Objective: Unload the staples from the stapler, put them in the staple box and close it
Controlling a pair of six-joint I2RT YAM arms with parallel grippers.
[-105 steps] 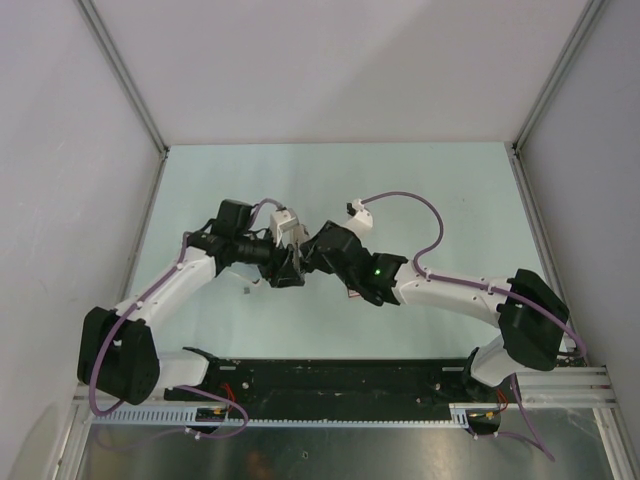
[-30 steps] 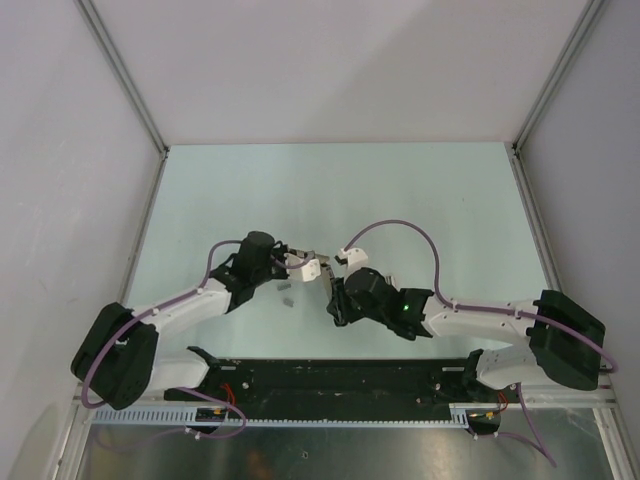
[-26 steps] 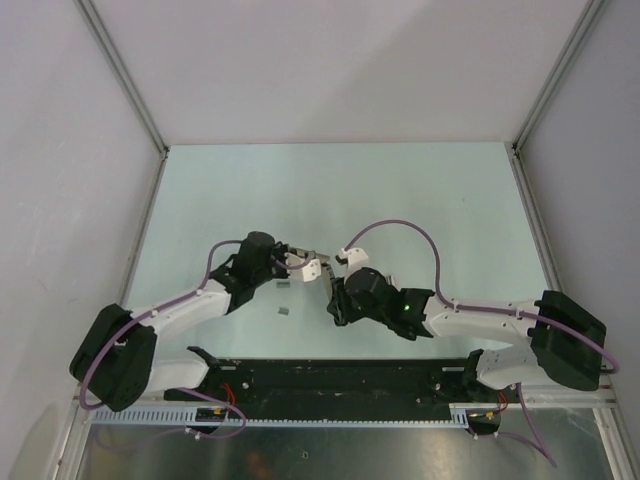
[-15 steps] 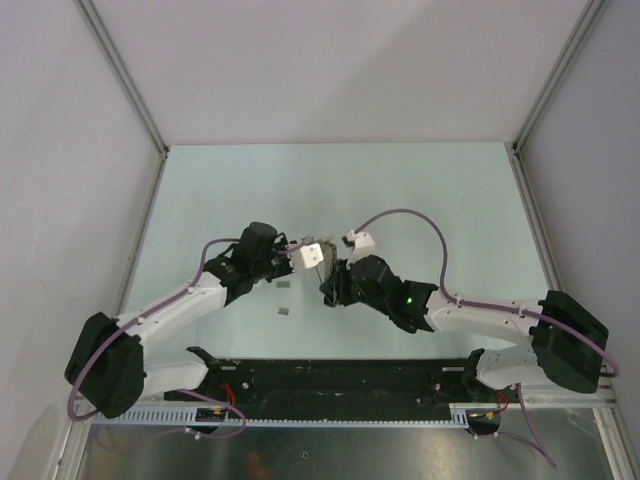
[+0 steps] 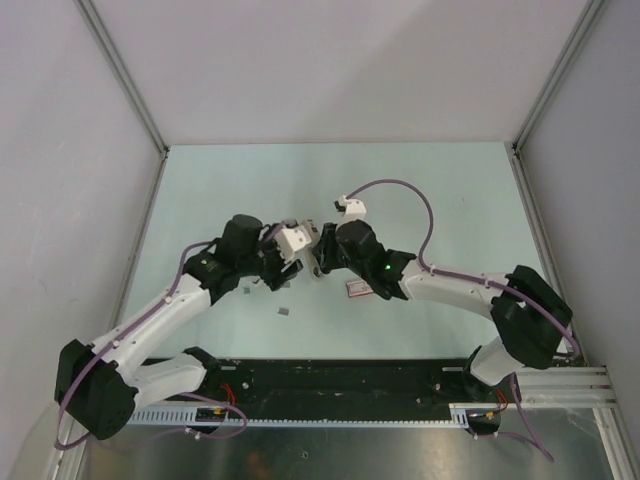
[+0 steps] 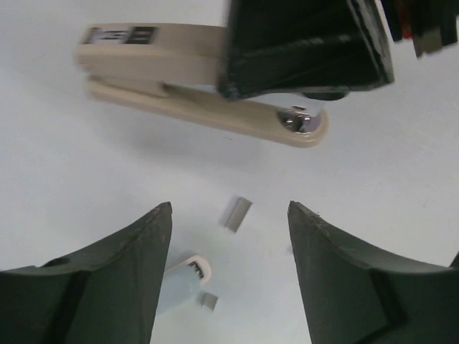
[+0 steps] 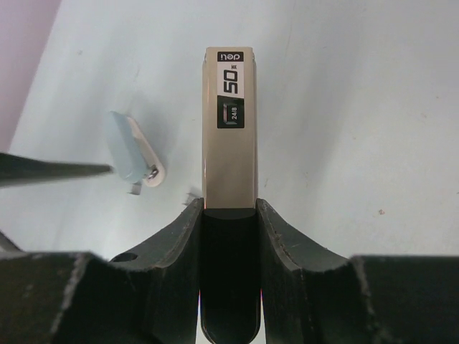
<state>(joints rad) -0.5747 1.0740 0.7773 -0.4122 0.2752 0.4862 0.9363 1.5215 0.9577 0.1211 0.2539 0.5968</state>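
The stapler (image 7: 229, 129) is a narrow beige bar with a black rear end and a "50" label. My right gripper (image 7: 229, 205) is shut on its black end and holds it level above the table. In the left wrist view the stapler (image 6: 179, 79) hangs ahead of my left gripper (image 6: 229, 208), which is open and empty. A short staple strip (image 6: 235, 213) and a smaller staple piece (image 6: 209, 301) lie on the table below the left jaws. In the top view both grippers meet mid-table, left (image 5: 285, 272) and right (image 5: 318, 260).
A small pale blue tool with a white tip (image 7: 133, 150) lies on the table left of the stapler; it also shows in the left wrist view (image 6: 179, 283). A red-and-white box (image 5: 357, 289) lies under the right arm. A staple strip (image 5: 283, 312) lies nearer the front edge.
A staple strip dropped to the table near the front. Both grippers are still near mid-table, the right one carrying the stapler.
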